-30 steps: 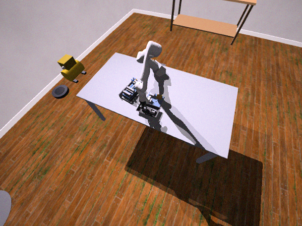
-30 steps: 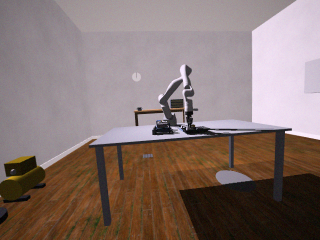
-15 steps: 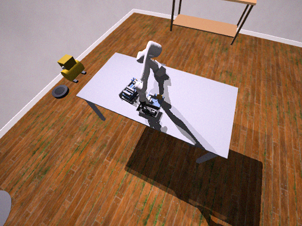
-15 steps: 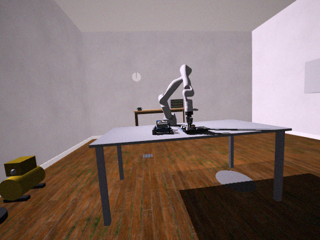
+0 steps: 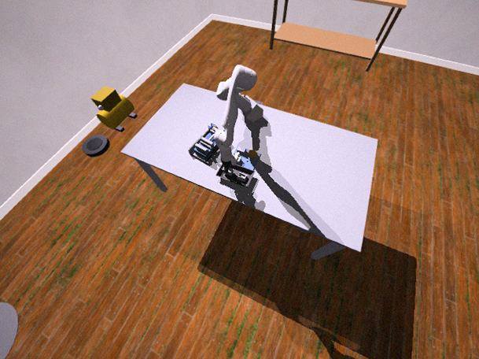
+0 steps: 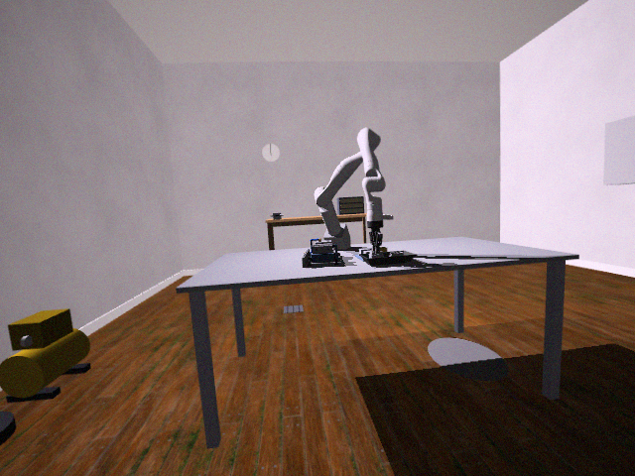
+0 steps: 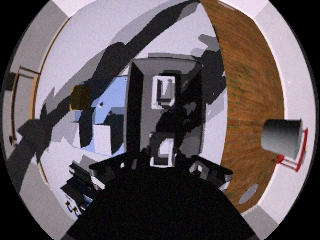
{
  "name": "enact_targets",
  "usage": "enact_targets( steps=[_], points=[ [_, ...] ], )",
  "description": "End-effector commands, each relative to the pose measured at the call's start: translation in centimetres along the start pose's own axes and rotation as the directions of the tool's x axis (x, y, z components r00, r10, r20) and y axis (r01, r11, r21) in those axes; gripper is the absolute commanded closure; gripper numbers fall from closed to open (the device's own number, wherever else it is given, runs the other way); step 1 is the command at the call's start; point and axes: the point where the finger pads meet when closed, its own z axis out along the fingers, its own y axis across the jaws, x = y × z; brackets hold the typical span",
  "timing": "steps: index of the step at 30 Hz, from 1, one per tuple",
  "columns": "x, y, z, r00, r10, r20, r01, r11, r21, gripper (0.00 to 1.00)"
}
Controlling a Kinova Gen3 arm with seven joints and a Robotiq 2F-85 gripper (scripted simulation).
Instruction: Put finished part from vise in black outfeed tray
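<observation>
My gripper (image 7: 161,151) is open around the finished part (image 7: 162,147), a grey block with a pocket on top, which lies released in the black outfeed tray. A second grey pocketed block (image 7: 164,90) lies in the tray just beyond it. In the top view the gripper (image 5: 230,172) stands over the tray (image 5: 236,176) near the table's front edge. In the exterior view the gripper (image 6: 376,247) points straight down into the tray (image 6: 387,257). A black unit with blue parts stands to the left on the table and also shows in the exterior view (image 6: 322,252).
The blue vise (image 7: 107,110) with a brown part at its end stands beside the black tray. The table's front edge runs close to the tray (image 5: 232,198). A yellow compressor (image 5: 111,107) and a wooden shelf (image 5: 339,15) stand on the floor, far from the table.
</observation>
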Motion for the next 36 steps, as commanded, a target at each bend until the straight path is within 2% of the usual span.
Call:
enact_targets(
  steps=[1,36],
  points=[
    [0.0,0.0,0.0,1.0,0.0,-0.001,0.0,1.0,-0.001,1.0],
    [0.0,0.0,1.1,1.0,0.0,-0.001,0.0,1.0,-0.001,1.0]
  ],
)
